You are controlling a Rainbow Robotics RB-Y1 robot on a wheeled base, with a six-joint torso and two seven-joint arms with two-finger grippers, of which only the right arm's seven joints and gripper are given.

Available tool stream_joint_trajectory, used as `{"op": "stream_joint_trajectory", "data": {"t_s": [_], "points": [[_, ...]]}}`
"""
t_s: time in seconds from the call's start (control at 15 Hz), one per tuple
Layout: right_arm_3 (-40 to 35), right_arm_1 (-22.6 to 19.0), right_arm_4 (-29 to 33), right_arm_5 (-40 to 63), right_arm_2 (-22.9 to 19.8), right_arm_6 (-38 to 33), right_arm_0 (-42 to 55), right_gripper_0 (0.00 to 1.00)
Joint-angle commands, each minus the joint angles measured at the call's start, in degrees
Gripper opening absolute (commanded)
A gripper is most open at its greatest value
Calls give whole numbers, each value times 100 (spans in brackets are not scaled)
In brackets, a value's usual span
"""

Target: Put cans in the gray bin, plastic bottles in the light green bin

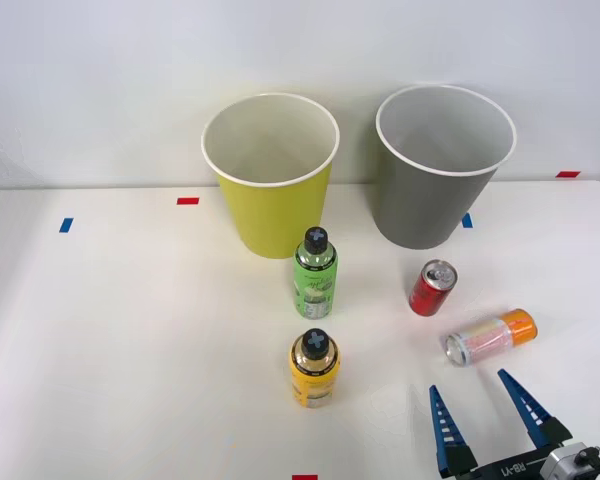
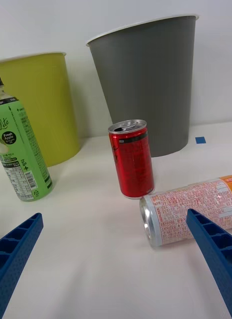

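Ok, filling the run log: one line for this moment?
right hand: open, empty | orange can: lying, nearest | red can: upright | bins: nothing visible inside

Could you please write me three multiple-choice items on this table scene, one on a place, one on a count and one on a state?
1. Where does the green bottle stand?
A. inside the gray bin
B. on the table in front of the light green bin
C. lying beside the red can

2. How many black-capped bottles are on the table?
A. one
B. two
C. four

3. How is the orange can posed?
A. lying on its side
B. upright
C. held between the fingers

Answers:
1 B: it stands upright just before the light green bin, not in the gray bin.
2 B: the green bottle and the yellow bottle.
3 A: it lies flat near the upright red can, ahead of the open right gripper.
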Motion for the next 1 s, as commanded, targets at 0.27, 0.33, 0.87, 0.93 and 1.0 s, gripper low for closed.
{"op": "stream_joint_trajectory", "data": {"t_s": [0.27, 0.33, 0.87, 0.93, 1.0], "points": [[0, 0, 0, 0, 0, 0, 0, 100], [0, 0, 0, 0, 0, 0, 0, 100], [0, 0, 0, 0, 0, 0, 0, 100], [0, 0, 0, 0, 0, 0, 0, 100], [0, 0, 0, 0, 0, 0, 0, 100]]}}
